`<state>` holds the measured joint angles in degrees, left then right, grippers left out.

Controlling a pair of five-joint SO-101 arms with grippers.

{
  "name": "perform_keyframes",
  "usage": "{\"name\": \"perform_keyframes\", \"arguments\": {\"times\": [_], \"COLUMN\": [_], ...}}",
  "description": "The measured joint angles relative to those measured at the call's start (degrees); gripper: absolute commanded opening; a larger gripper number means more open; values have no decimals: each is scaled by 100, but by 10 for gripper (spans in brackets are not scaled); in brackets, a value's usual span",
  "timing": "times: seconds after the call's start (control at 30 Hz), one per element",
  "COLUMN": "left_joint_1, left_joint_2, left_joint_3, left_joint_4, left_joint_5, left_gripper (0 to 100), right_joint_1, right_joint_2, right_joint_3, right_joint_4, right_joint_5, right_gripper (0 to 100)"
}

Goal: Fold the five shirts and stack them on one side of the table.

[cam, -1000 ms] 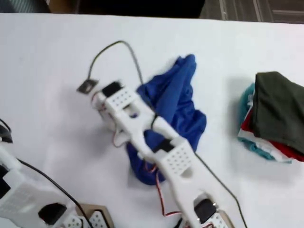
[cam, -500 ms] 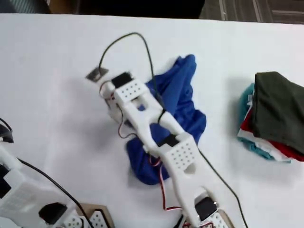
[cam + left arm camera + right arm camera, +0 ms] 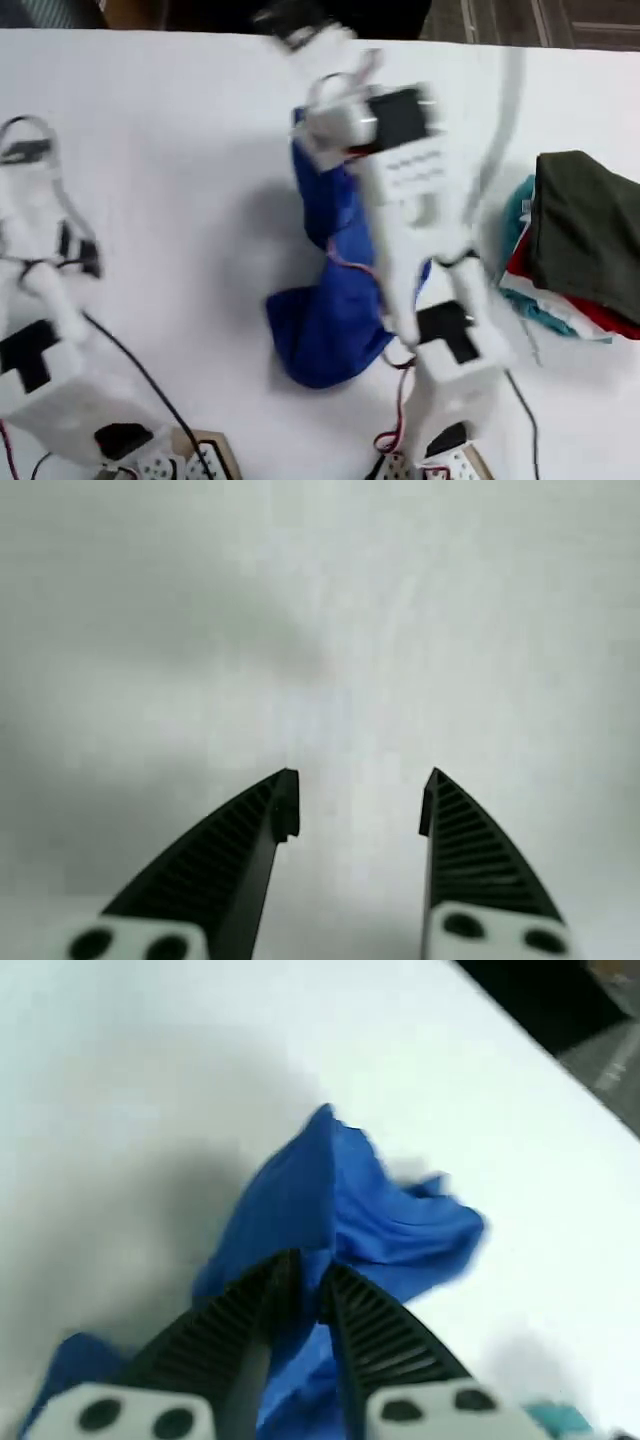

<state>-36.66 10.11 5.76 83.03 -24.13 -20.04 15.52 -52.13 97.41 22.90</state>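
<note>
A blue shirt (image 3: 330, 320) hangs stretched from the table up to my right gripper (image 3: 305, 125), which is raised over the table's middle. In the right wrist view that gripper (image 3: 310, 1270) is shut on a fold of the blue shirt (image 3: 330, 1200), and the rest of the cloth trails down to the table. My left gripper (image 3: 358, 800) is open over bare white table, with nothing between its fingers. In the high view the left arm (image 3: 45, 260) stands over the left side of the table.
A stack of folded shirts (image 3: 580, 240) lies at the right edge, dark green on top of red, white and teal. The white table (image 3: 150, 100) is bare to the left and behind the blue shirt. Cables run near both arm bases.
My right arm has risen and swung toward the far side, pulling the blue shirt up off the table. The left arm has come out from the near left corner over the table.
</note>
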Motion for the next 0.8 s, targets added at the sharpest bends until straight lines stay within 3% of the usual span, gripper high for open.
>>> {"name": "perform_keyframes", "arguments": {"times": [0.23, 0.6, 0.8], "left_joint_1": [1837, 4730, 5582], "left_joint_2": [0, 0, 0], "left_joint_3": [0, 0, 0], "left_joint_4": [0, 0, -123], "left_joint_5": [0, 501, 501], "left_gripper": [222, 222, 222], "right_joint_1": [1178, 1521, 1960], "right_joint_2": [-316, -316, -316], "right_joint_3": [-105, -105, -105], "right_joint_4": [-158, -730, -862], "right_joint_5": [35, 396, 422], "right_gripper": [22, 22, 22]}}
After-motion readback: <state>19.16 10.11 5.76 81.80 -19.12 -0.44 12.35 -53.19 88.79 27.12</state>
